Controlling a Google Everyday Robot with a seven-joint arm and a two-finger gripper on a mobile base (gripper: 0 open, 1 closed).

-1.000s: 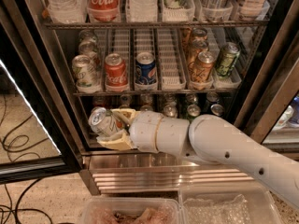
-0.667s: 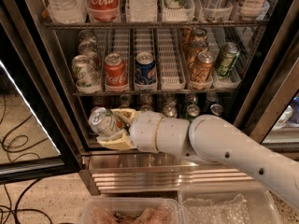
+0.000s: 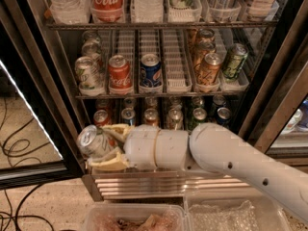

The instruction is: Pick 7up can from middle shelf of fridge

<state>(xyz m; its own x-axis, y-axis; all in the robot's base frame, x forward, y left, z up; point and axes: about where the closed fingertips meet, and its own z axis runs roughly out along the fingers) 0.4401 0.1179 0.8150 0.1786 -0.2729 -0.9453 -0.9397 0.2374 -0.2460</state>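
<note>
My gripper [image 3: 103,146] is shut on a 7up can [image 3: 93,141], pale silver-white with green print. It holds the can tilted, silver top up and to the left, in front of the lower shelf at the fridge's [image 3: 269,85] lower left. The cream fingers [image 3: 113,129] clamp the can from above and below. The white arm reaches in from the lower right. The middle shelf [image 3: 175,66] with white slotted lanes is above the gripper. Another pale can with green print [image 3: 87,73] stands in its leftmost lane, with more cans behind it.
On the middle shelf stand a red Coca-Cola can [image 3: 119,73], a blue Pepsi can [image 3: 150,70], orange cans [image 3: 209,69] and a dark green can [image 3: 234,61]. Several cans fill the lower shelf [image 3: 173,117]. Clear plastic bins [image 3: 231,215] sit below. Black cables [image 3: 19,143] lie on the floor at left.
</note>
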